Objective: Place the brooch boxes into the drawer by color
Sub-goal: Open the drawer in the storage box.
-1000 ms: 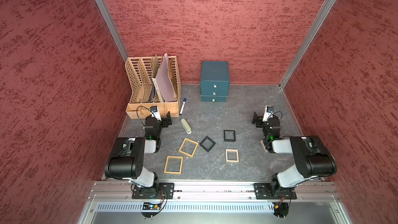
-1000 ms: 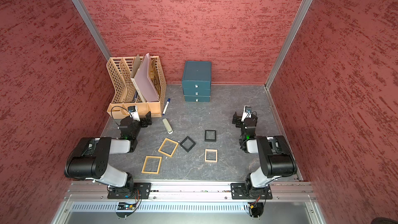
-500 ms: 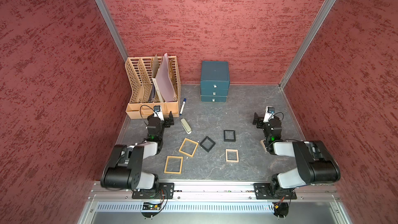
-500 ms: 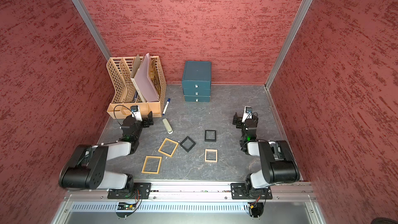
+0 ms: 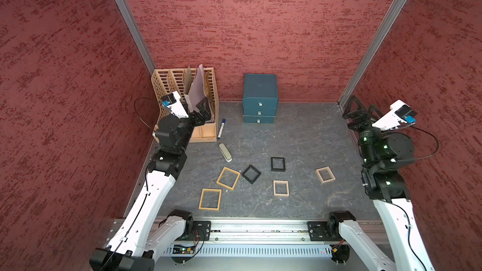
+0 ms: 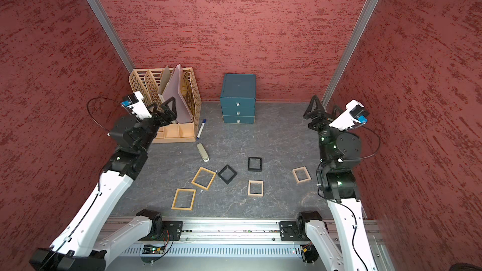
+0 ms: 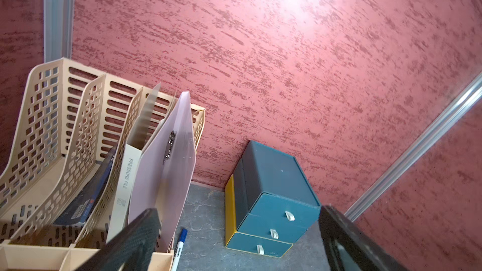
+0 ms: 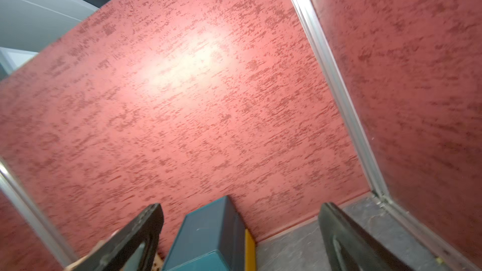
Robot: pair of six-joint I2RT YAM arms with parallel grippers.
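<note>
Six brooch boxes (image 5: 210, 190) lie flat on the table (image 5: 300, 139) — four tan boxes (image 5: 281, 181), two black boxes (image 5: 278, 158) — nearer than the one three-drawer chest (image 5: 259, 100). Left gripper (image 5: 203, 110) and right gripper (image 5: 361, 112) are spread and empty.

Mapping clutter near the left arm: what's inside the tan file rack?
In the file rack: a lilac clip folder, a beige pressure file and a dark blue book. Their bottoms are hidden by its walls.

white links (image 5: 154, 191), black joints (image 5: 173, 131), thin black cables (image 5: 437, 144)
</note>
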